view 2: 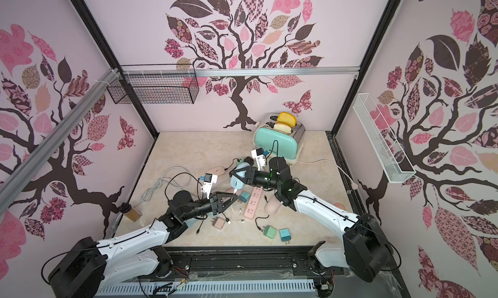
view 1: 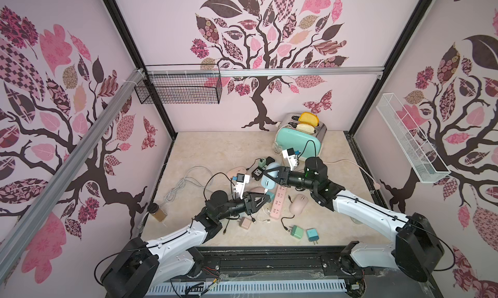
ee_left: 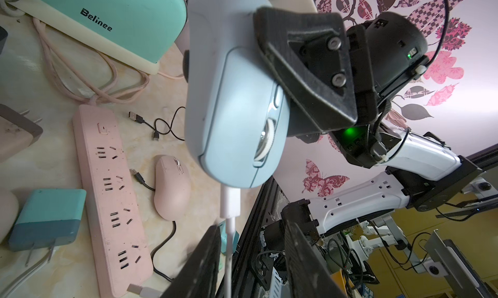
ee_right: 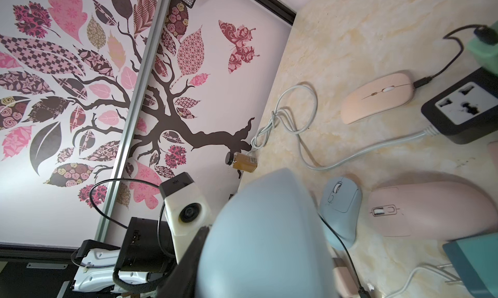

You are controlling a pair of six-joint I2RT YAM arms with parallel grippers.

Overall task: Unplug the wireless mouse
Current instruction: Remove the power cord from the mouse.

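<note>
1. The mouse (ee_left: 231, 108) hangs above the table (view 1: 215, 153), clamped across its sides by the right gripper (view 1: 269, 173).
2. It looks light, hard-shelled and smooth, so it may slip. The stiff white plug (ee_left: 230, 201) at its nose is the place to pull, not the thin, limp cable (ee_left: 229, 245).
3. The left gripper (ee_left: 253, 237) straddles the cable just below the plug, jaws apart, gripping nothing.
4. The port and the right gripper's far finger are hidden, and the cable's other end is cut off.
</note>
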